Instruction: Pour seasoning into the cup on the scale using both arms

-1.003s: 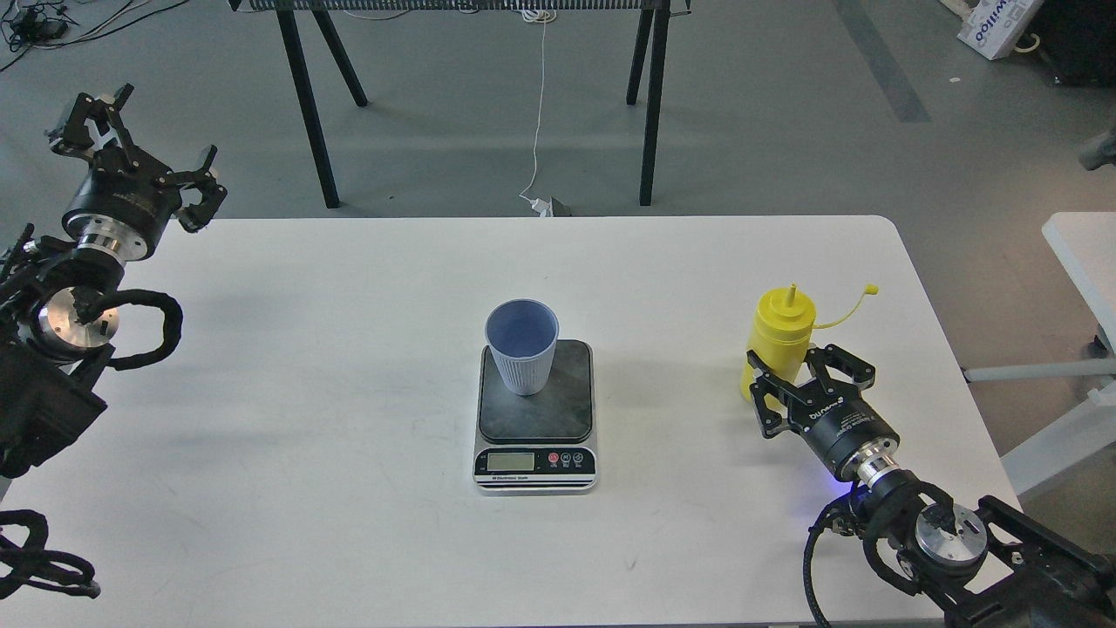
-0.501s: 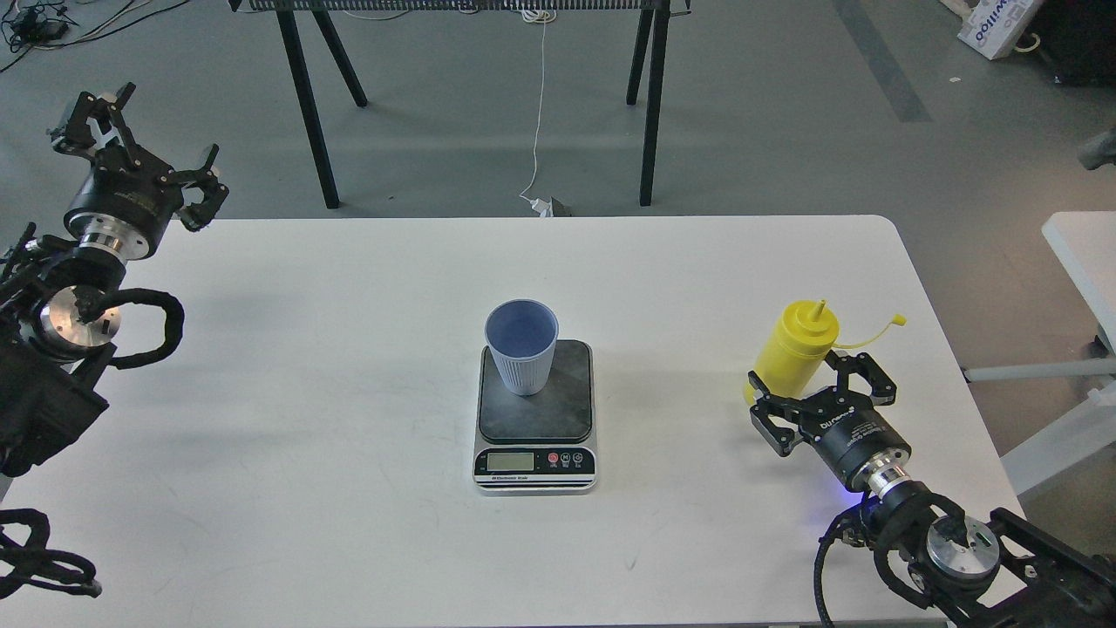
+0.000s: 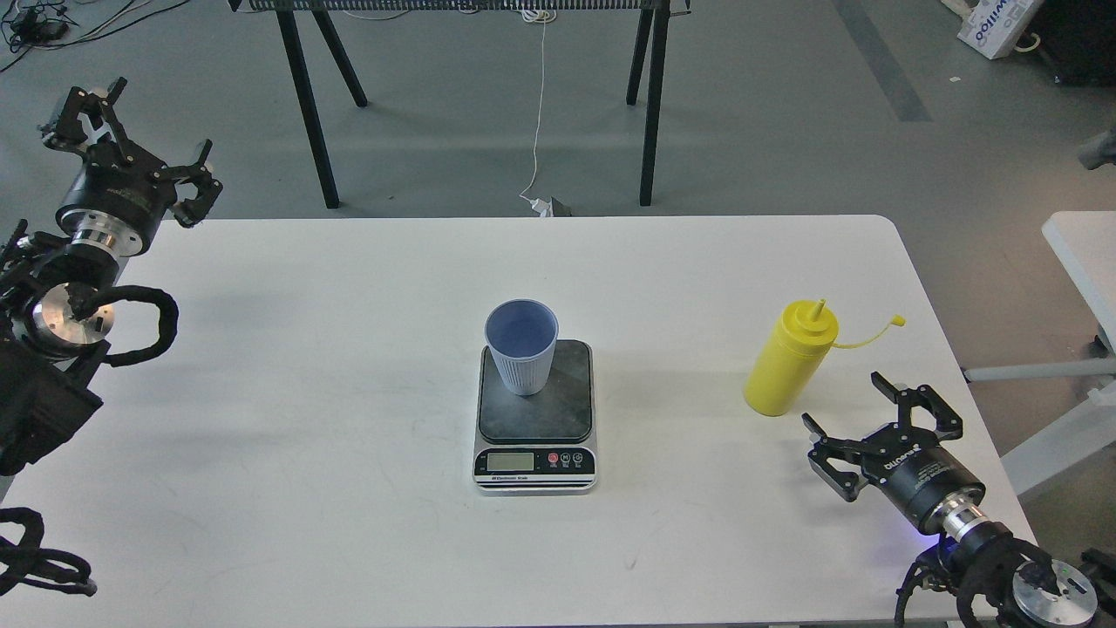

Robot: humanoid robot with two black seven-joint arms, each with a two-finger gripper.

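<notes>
The light blue ribbed cup stands upright on the far left part of the dark plate of the scale, in the middle of the white table. The yellow seasoning bottle stands alone on the table's right side, its tethered cap hanging out to the right. My right gripper is open and empty, just in front and to the right of the bottle, apart from it. My left gripper is open and empty, raised over the table's far left corner.
Black trestle legs and a white cable stand on the floor behind the table. A second white table's edge shows at the right. Bare tabletop lies around the scale.
My right gripper let go of the seasoning bottle and drew back toward me and to the right. The bottle shifted slightly right and now stands free. My left gripper stayed almost still.
</notes>
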